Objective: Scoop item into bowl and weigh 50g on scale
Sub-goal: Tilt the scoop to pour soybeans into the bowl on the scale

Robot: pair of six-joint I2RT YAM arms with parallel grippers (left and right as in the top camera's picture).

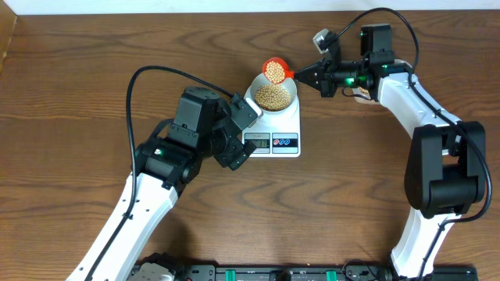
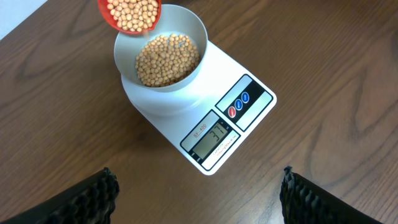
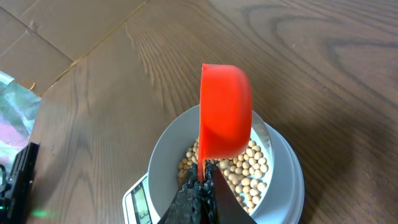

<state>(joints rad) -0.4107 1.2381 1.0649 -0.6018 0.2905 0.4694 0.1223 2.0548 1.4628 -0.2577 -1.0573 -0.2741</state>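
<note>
The white bowl [image 1: 274, 95] [image 2: 160, 55] [image 3: 163, 148] stands on the white scale [image 1: 291, 122] [image 2: 248, 76] and holds a heap of tan beans [image 2: 166, 59] [image 3: 254, 167]. Above the bowl's far rim hangs a tilted red scoop [image 1: 274, 70] [image 2: 130, 14] [image 3: 225, 111], itself filled with beans [image 1: 274, 72]. My right gripper [image 1: 301, 75] [image 3: 204, 177] is shut on the scoop's thin handle. My left gripper [image 1: 248, 134] [image 2: 199, 190] hovers in front of the scale, wide open with nothing between its fingers [image 2: 99, 193]. The scale's LCD [image 2: 210, 140] is lit.
The scale's three round buttons [image 2: 238, 104] sit beside the LCD. At the left edge of the right wrist view lies a crumpled clear bag [image 3: 13, 102], with the left arm's black body [image 3: 15, 183] below it. Bare wooden table [image 1: 86, 86] surrounds the scale.
</note>
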